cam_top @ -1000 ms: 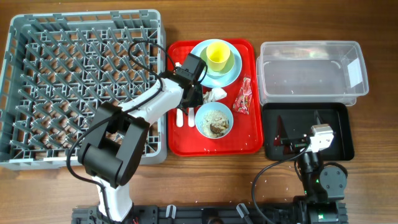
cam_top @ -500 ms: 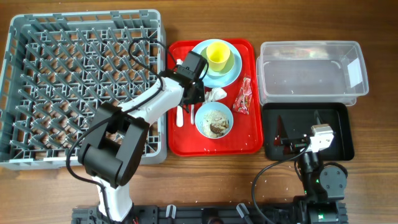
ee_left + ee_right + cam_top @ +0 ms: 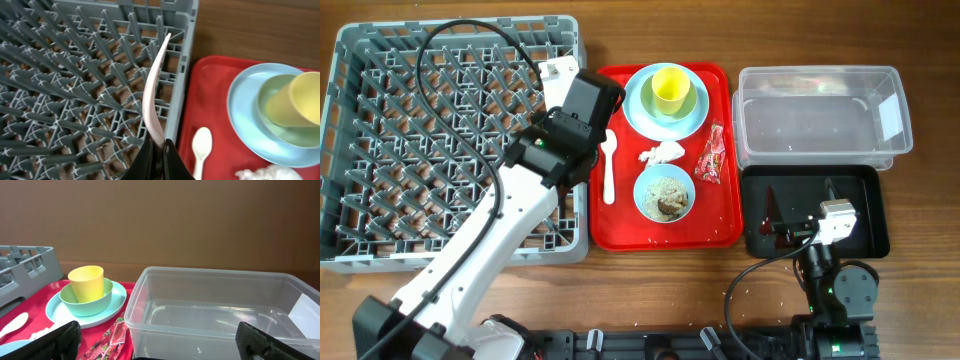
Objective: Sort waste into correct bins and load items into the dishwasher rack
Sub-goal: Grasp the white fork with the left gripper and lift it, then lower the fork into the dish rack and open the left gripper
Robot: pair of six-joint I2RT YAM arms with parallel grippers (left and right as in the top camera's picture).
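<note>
Left gripper (image 3: pixel 158 150): you have it clamped on the white plastic fork (image 3: pixel 156 85), seen edge-on over the right edge of the large grey pegged plastic rack (image 3: pixel 380 150).
Right gripper (image 3: pixel 157 332): your fingers are spread wide with nothing between them, above the shallow black rectangular tray (image 3: pixel 865 195) at lower right.
White plastic spoon (image 3: pixel 609 170): flat on the left strip of the flat red tray (image 3: pixel 720 225).
Small yellow cup (image 3: pixel 670 90): over the round pale blue plate (image 3: pixel 635 112), top of the red tray.
Pale blue bowl (image 3: pixel 665 192): holds rice-like scraps, just below the crumpled white napkin (image 3: pixel 662 152).
Red crinkled wrapper (image 3: pixel 711 157): right of the napkin.
Clear rectangular plastic tub (image 3: pixel 820 110): upper right.

Wooden table (image 3: pixel 650 290), brown grain; plain brown wall (image 3: pixel 160 220) behind; even light.
</note>
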